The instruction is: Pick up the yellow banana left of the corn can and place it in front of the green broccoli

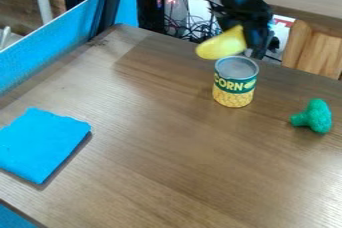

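Observation:
The black gripper (256,41) hangs near the table's back edge, just above and behind the can, and is shut on a yellow object (222,45). This object is rounded, widens toward the gripper and sticks out to the left, tilted. Part of its wider end is hidden by the gripper. Below it a corn can (234,83) with a green and yellow label stands upright on the table. Whether the yellow object touches the can's rim, I cannot tell.
A green toy broccoli (313,116) lies on the wooden table (160,122) at the right. At the left is a folded blue cloth (41,143). A blue panel (50,47) borders the table's left side, and cables hang behind the back edge.

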Motion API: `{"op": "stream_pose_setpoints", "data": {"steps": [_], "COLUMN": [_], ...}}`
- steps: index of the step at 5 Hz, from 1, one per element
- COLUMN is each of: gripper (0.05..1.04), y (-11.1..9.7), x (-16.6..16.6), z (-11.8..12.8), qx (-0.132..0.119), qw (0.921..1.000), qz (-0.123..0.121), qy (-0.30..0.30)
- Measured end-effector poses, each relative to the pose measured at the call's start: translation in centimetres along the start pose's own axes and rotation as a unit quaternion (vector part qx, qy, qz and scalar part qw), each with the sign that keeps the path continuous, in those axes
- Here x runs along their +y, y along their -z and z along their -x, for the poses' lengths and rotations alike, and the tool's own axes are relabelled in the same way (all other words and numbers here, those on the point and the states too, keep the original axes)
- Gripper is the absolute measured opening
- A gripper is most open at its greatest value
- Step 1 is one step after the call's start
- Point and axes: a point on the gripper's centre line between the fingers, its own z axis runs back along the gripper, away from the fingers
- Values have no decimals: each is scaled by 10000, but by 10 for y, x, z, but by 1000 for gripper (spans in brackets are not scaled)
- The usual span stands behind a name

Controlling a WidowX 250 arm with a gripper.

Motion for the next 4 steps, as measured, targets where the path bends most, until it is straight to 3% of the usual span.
{"op": "stream_pose_setpoints", "data": {"steps": [1, 2, 3, 4], "gripper": [588, 588, 588, 588], "y": [5, 14, 26, 37], "x": [-48, -98, -153, -204], "z": [4, 14, 38, 59], "qx": [217, 377, 662, 834], "qw": [9962, 9832, 9659, 9483], "qz": [561, 1188, 1603, 1833], "qy": [622, 1335, 1924, 2453]}}
